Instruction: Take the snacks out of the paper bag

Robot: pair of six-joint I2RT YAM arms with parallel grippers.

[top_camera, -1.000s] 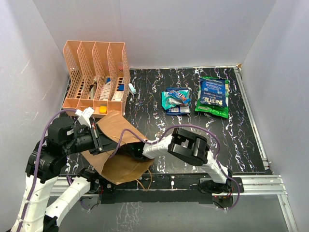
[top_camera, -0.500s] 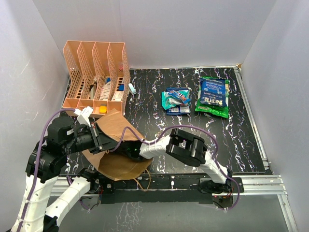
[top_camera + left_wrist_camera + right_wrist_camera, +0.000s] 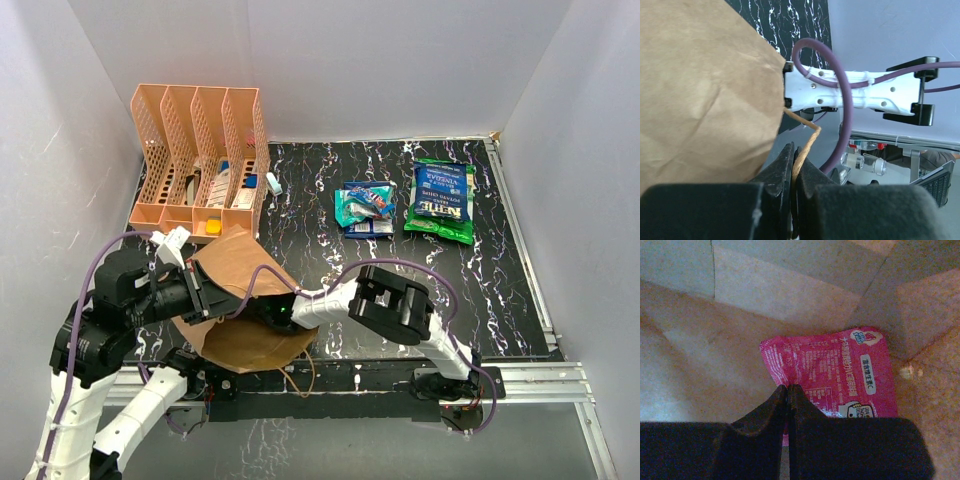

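The brown paper bag point(image 3: 240, 290) lies at the near left of the table, its mouth facing right. My left gripper point(image 3: 794, 155) is shut on the bag's twisted paper handle point(image 3: 807, 145), holding the bag point(image 3: 700, 95) up. My right arm point(image 3: 340, 295) reaches into the bag's mouth, so its gripper is hidden in the top view. Inside the bag, the right gripper point(image 3: 787, 389) is shut on the edge of a pink-red snack packet point(image 3: 840, 370) that lies on the bag's floor. A green snack bag point(image 3: 441, 202) and a pile of small blue and teal packets point(image 3: 364, 208) lie on the black table.
An orange perforated file organizer point(image 3: 200, 160) with stationery stands at the back left, just behind the bag. A small white item point(image 3: 273, 183) lies beside it. White walls enclose the table, and a metal rail point(image 3: 520, 380) runs along the near edge.
My right gripper has gone from open to shut on the pink-red packet inside the bag. The left arm has shifted slightly with the bag handle.
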